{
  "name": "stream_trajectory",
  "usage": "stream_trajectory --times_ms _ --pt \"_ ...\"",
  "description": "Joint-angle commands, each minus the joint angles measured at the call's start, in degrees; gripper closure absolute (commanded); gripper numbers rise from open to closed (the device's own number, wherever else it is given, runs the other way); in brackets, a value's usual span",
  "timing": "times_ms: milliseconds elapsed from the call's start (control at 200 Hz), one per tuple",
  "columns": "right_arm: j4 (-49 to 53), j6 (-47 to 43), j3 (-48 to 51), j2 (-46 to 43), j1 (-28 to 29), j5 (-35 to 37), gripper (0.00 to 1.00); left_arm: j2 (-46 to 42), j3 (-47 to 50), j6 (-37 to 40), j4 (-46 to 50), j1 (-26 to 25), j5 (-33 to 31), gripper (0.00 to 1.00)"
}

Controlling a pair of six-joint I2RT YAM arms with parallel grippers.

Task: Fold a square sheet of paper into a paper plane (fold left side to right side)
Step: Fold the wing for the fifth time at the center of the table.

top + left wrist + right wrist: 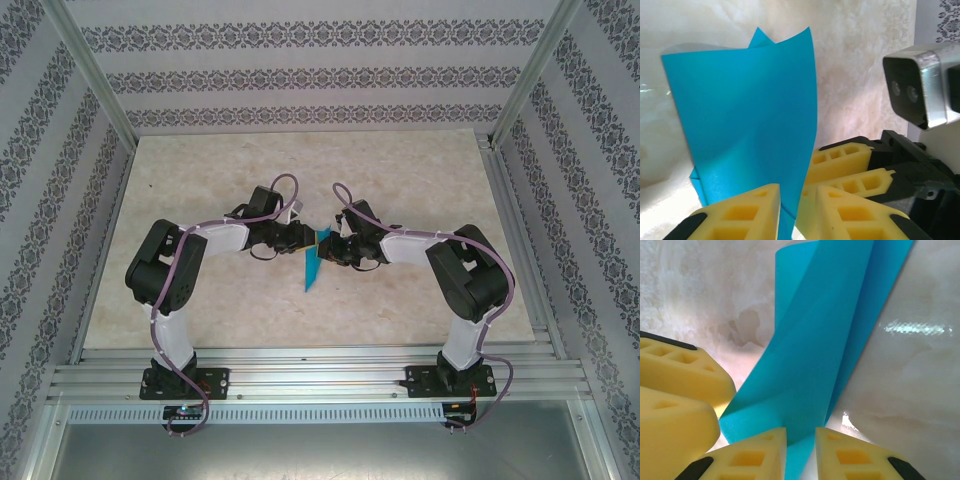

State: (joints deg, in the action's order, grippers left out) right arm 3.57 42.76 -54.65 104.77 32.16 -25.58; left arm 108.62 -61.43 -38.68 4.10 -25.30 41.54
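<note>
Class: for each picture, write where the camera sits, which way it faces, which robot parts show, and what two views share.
Top external: above and behind the bases, looking down at the table; both arms, left gripper and right gripper meeting at the folded blue paper.
Left wrist: on the left arm, facing the paper past its own yellow fingers; the right gripper's fingers beside.
Right wrist: on the right arm, facing the paper past its own fingers.
Both wrist views share the paper.
</note>
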Motion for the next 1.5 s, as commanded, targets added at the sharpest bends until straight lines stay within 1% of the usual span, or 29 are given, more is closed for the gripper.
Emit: stream_trajectory --times_ms 0,70,165,320,450,734,1004,1264,1354,1494 --pt "0.0 -0.4 -1.3 0.6 0.5 0.7 0.78 1.0 -1.4 2.3 2.4 -0.6 -1.5 0.74" --pt "-0.1 -0.3 -1.3 0.6 0.5 0.7 0.78 1.4 -1.5 2.4 2.4 -0.6 -1.1 0.74" --pt "-0.1 -0.3 -1.4 0.4 0.5 0.7 0.78 1.6 -1.4 2.8 2.2 -0.7 -0.4 0.78" --pt "0.3 -0.5 -1.4 0.0 0.4 0.9 0.77 1.5 -2.3 4.5 3.8 -0.6 -0.1 0.9" --pt "0.5 -0.9 -0.8 -1.1 0.0 1.1 0.76 2.4 -4.1 6.5 5.8 -0.2 -0.7 0.95" --pt "0.5 -1.4 0.4 -3.6 -1.5 0.7 0.74 4.6 -5.2 8.1 6.1 0.4 -0.4 0.96" --pt "1.3 -1.4 2.8 -6.6 -1.3 -0.1 0.74 4.7 -5.3 10.0 6.1 1.2 -0.1 0.98" --pt "3.4 -2.2 4.6 -8.1 -1.7 2.3 0.73 5.8 -5.8 11.8 5.6 2.7 1.7 0.98" --pt "3.1 -2.1 4.5 -7.9 -2.2 2.6 0.74 6.1 -6.0 12.4 5.8 3.2 2.0 0.98" --pt "3.2 -2.3 3.6 -7.2 -2.9 2.4 0.77 7.3 -6.6 13.6 6.0 3.4 3.0 0.98"
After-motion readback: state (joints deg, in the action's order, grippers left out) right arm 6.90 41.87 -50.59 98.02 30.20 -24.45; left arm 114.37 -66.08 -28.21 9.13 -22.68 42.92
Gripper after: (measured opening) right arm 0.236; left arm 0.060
